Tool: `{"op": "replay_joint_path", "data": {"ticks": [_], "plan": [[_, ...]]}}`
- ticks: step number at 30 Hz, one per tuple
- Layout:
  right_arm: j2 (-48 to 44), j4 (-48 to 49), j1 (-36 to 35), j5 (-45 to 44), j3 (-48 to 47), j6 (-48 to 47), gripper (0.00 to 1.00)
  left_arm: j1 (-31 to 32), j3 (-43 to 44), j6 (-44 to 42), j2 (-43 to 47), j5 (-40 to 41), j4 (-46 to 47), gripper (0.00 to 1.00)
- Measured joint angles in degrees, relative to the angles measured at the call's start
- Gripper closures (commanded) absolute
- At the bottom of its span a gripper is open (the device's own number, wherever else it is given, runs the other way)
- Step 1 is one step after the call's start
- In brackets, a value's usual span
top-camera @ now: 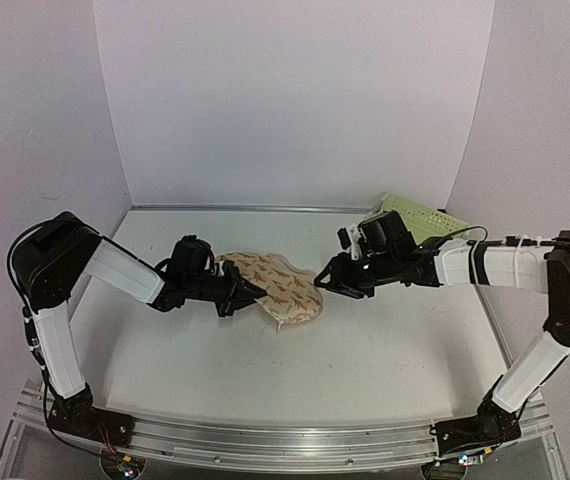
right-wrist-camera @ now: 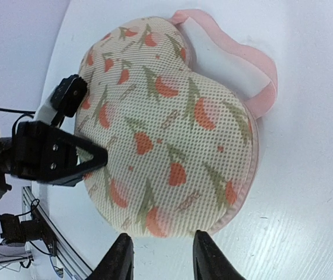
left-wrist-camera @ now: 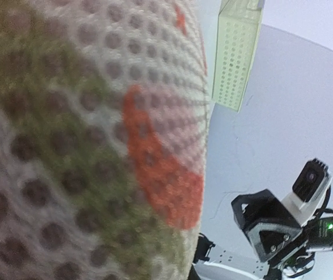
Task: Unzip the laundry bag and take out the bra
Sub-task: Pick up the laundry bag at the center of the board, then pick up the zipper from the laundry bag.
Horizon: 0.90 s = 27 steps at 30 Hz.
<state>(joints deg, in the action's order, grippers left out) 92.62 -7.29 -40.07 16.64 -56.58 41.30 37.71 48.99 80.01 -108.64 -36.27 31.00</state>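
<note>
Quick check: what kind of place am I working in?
Probably a lab test booth: plain white walls enclose a white table, with an aluminium rail along its near edge.

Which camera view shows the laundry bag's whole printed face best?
The right wrist view: the laundry bag fills the frame, its shape, leaf prints and pink rim all sharp. The top external view shows the bag small. The left wrist view shows only its blurred mesh up close.

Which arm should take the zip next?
Probably right: the right end effector is open and empty beside the laundry bag, with the pinkish zip rim in view; the left end effector is shut on the opposite edge, anchoring it.
</note>
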Motion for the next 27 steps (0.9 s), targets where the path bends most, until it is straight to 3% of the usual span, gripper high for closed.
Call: {"op": "replay_joint_path", "data": {"ticks": [11,20,27], "plan": [[-3.1,0.9,-6.3,2.7,-1.8,-3.3,0.39,-2.1,-5.3,7.0,10.6,9.0,0.0,1.0],[1.7,6.6,-11.0,3.9,-5.5,-5.7,0.38,-2.5,-7.2,11.5,14.2,12.7,-0.5,1.0],[5.3,9.2,-13.2,-2.1,-7.2,-5.9,0.38,-2.5,-8.3,13.1,15.1,14.1,-1.0,1.0]]}}
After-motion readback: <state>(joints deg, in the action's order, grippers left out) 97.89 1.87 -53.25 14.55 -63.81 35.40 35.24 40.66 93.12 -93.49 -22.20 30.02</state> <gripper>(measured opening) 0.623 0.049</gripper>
